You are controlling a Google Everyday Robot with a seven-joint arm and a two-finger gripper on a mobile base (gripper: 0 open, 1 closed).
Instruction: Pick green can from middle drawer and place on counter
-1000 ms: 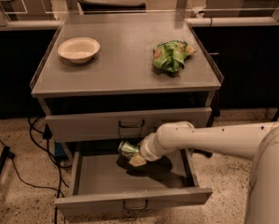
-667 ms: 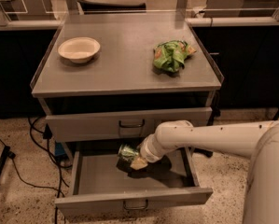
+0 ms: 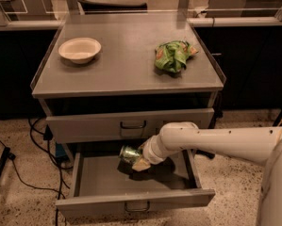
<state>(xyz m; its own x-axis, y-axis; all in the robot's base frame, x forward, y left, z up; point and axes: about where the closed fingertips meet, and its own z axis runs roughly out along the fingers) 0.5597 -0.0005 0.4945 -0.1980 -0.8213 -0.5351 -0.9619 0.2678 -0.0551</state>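
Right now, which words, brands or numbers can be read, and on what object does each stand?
No text is readable.
Green can, held by the gripper over the open drawer: pale markings, too blurred to read.
Snack bag on the counter: print too blurred to read.

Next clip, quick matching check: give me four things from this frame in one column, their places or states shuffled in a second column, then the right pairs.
1. beige bowl
2. snack bag
3. green can
4. middle drawer

A. pulled open
B. on the counter, picture right
C. held in the gripper, over the open drawer
D. on the counter, picture left

Pairs: 1-D, 2-B, 3-C, 4-A
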